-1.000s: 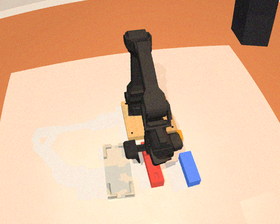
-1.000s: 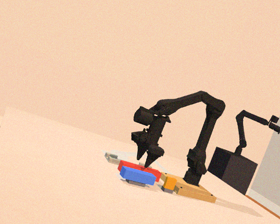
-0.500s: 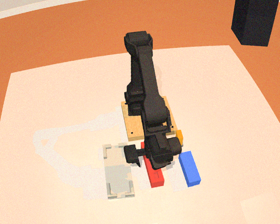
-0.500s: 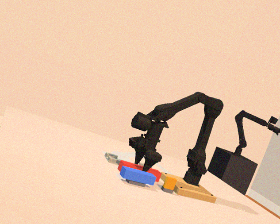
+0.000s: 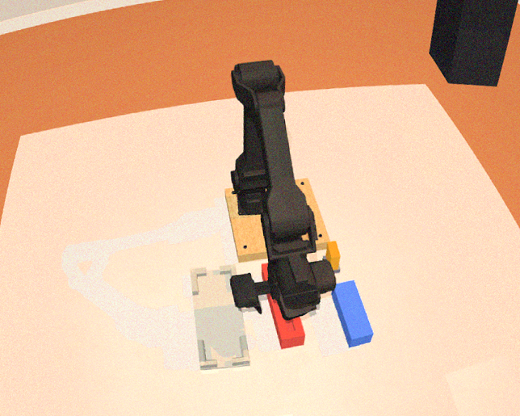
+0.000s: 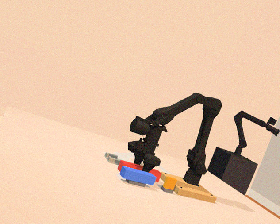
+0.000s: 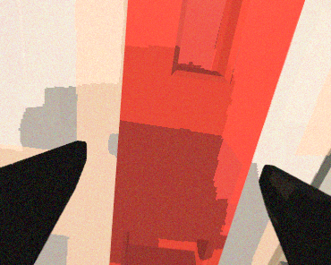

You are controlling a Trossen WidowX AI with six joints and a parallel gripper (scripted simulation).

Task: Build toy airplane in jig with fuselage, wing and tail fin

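The red fuselage (image 5: 292, 333) (image 6: 155, 175) (image 7: 170, 105) lies on the table beside the jig, with rectangular sockets in its top. My gripper (image 6: 142, 167) (image 7: 175, 161) is open, pointing down low over the fuselage, with one finger on each side and a gap to both sides in the wrist view. The blue wing (image 5: 353, 311) (image 6: 137, 175) rests on a dark grey tab, right of the fuselage in the top view. The orange tail fin (image 5: 333, 255) (image 6: 170, 183) stands on its grey tab near the arm's base. The pale jig cradle (image 5: 220, 323) holds no part. The arm hides the fuselage's middle in the top view.
The wooden base board (image 5: 247, 230) (image 6: 197, 195) of the arm lies just behind the fuselage's near-base end. The tail fin stands close to the board's corner. Black pedestals (image 5: 474, 31) (image 6: 231, 169) stand beyond the table.
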